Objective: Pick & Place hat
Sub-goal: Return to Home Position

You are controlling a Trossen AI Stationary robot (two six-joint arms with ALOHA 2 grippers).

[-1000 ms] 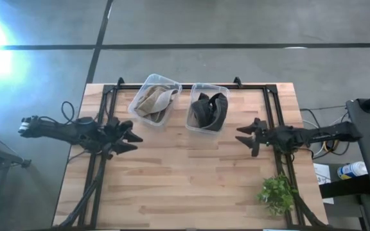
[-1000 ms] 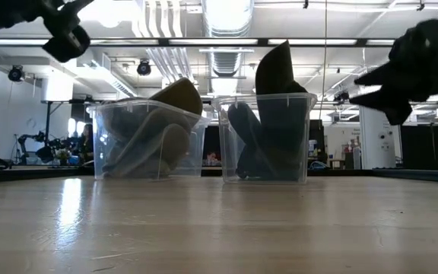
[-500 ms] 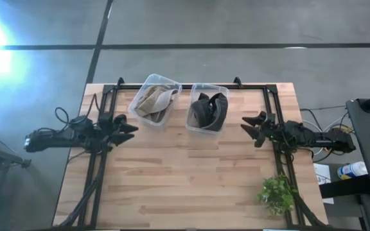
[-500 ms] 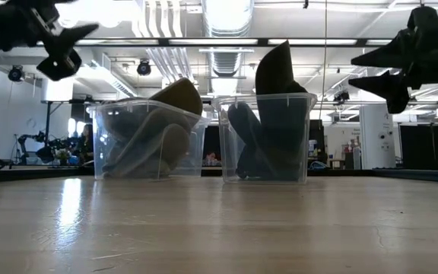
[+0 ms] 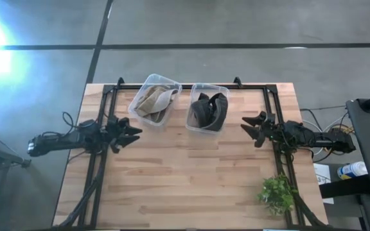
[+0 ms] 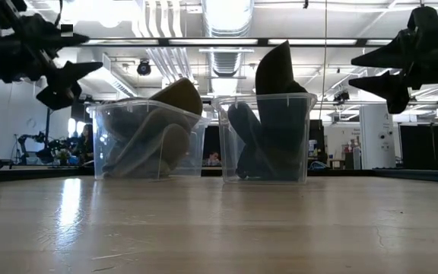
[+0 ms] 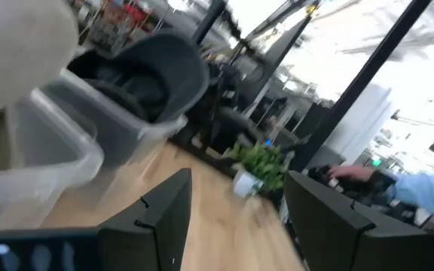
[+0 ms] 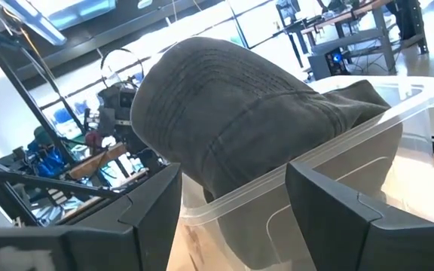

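Nearest the front edge of the wooden desk (image 5: 185,179), a small green plant (image 5: 276,194) stood at the right corner. Farther in, the two arms reached inward from either side, well apart from each other. The left gripper (image 5: 133,133) hung above the left part of the desk, just in front of the left transparent bin (image 5: 166,79) and not touching it. Its fingers (image 7: 164,218) were spread with nothing between them. The right gripper (image 5: 248,127) hung above the right part of the desk, beside the right transparent bin (image 5: 211,86) but clear of it. Its fingers (image 8: 157,203) were likewise parted and empty. In the low view both grippers were raised well above the desk top, level with the bin rims or higher.

Behind them, the two bins stood side by side toward the back of the desk, near each other. The brown caps (image 5: 151,101) lay in the left bin, one poking above its rim (image 6: 179,95). A dark grey cap (image 5: 207,110) sat in the right bin, its peak standing tall above the rim (image 6: 274,68).

Beyond the desk, the left wrist view caught a person's hand (image 7: 349,173) and light blue sleeve (image 7: 428,188).
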